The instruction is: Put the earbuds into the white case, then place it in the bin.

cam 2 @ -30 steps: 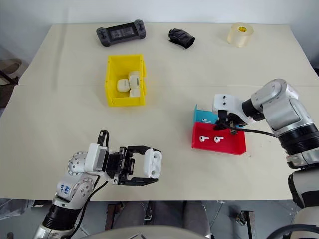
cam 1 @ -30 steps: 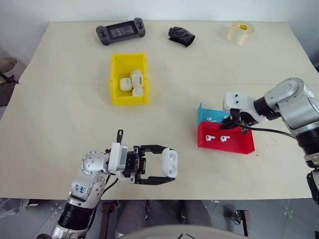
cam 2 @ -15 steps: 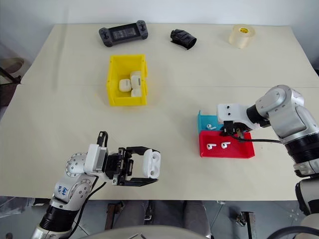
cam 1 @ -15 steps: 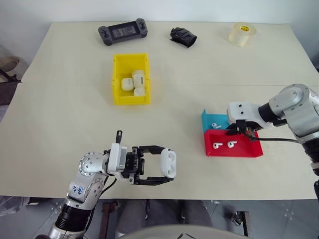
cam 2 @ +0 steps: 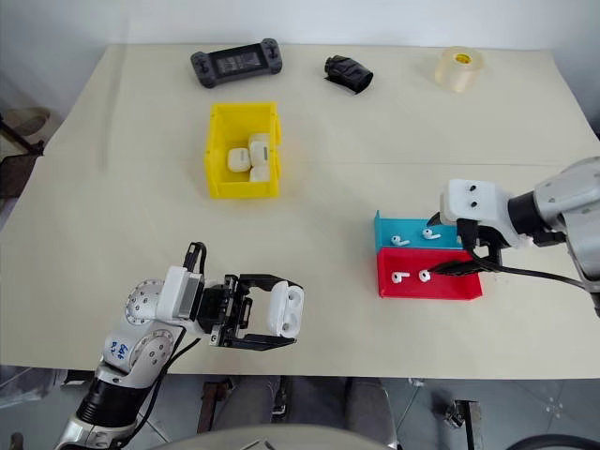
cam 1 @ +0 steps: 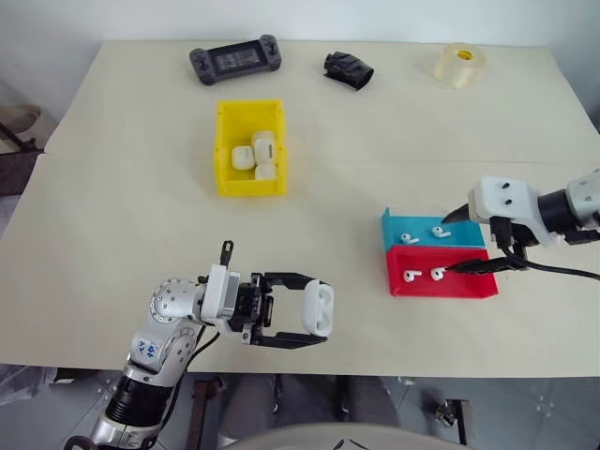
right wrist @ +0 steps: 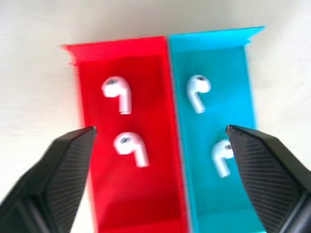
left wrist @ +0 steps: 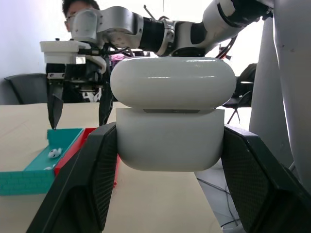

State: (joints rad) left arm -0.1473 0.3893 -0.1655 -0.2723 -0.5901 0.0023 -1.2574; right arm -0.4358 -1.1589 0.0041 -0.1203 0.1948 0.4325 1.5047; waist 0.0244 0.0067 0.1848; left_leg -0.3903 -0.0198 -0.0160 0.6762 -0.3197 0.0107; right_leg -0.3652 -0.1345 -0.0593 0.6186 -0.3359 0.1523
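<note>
Near the desk's front edge, my left jaws (cam 1: 302, 314) clamp the white case (cam 1: 319, 307); right jaws (cam 1: 466, 241) gape wide over the earbuds (cam 1: 423, 275).

We see the right arm (cam 1: 577, 208) cut off at the frame's right edge, and the white cases in the bin (cam 1: 225, 159) overlap (their count stays unclear).

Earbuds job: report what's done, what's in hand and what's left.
Done: the yellow bin already holds three white cases. In hand: the left gripper is shut on the white case, lid open, with no buds visible inside. The right gripper hangs open and empty above the red tray and blue tray, each holding two earbuds. Left: pick buds, seat them, close the lid, bin the case.
</note>
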